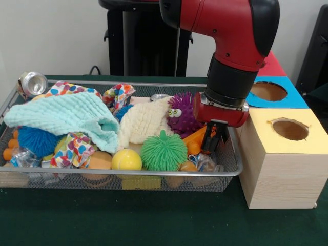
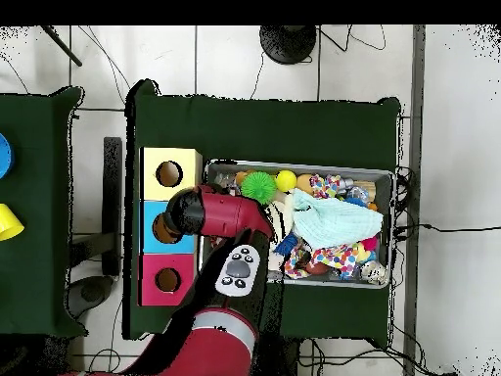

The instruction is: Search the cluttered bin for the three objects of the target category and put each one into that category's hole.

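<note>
The wire-mesh bin (image 1: 154, 173) is full of toys and cloths. One shiny silvery can (image 1: 32, 83) lies at the bin's far left corner, against the rim. It also shows in the overhead view (image 2: 373, 273). The top of a second can (image 1: 159, 97) peeks out behind the cream cloth. My gripper (image 1: 214, 141) is lowered into the bin's right end, beside the purple spiky ball (image 1: 180, 114) and above an orange toy (image 1: 195, 138). I see nothing held in it. The blue-surround hole (image 1: 268, 91) is right of the bin; in the overhead view (image 2: 157, 233) my arm partly covers it.
The yellow-surround hole (image 1: 289, 129) tops the near wooden box; a red surround (image 1: 271, 65) lies behind the blue. A mint cloth (image 1: 66, 115), cream cloth (image 1: 146, 123), green spiky ball (image 1: 163, 151), yellow ball (image 1: 126, 160) and shiny crumpled bits (image 1: 205, 163) fill the bin.
</note>
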`<action>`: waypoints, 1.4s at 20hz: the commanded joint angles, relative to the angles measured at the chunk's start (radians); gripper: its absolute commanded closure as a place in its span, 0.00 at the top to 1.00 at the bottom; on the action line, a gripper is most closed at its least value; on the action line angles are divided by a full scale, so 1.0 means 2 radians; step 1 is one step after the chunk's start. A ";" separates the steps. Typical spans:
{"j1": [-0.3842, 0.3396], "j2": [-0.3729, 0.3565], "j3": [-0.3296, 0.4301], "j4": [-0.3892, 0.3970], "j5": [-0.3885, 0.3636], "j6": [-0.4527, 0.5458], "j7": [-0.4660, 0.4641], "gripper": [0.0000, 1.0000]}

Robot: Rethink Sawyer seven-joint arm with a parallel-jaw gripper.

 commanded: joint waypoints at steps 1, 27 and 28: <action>-0.012 0.022 0.047 0.026 0.008 -0.018 0.104 0.00; -0.037 0.014 0.102 0.005 -0.096 -0.021 -0.045 1.00; -0.044 0.011 0.115 0.008 -0.111 -0.022 -0.060 1.00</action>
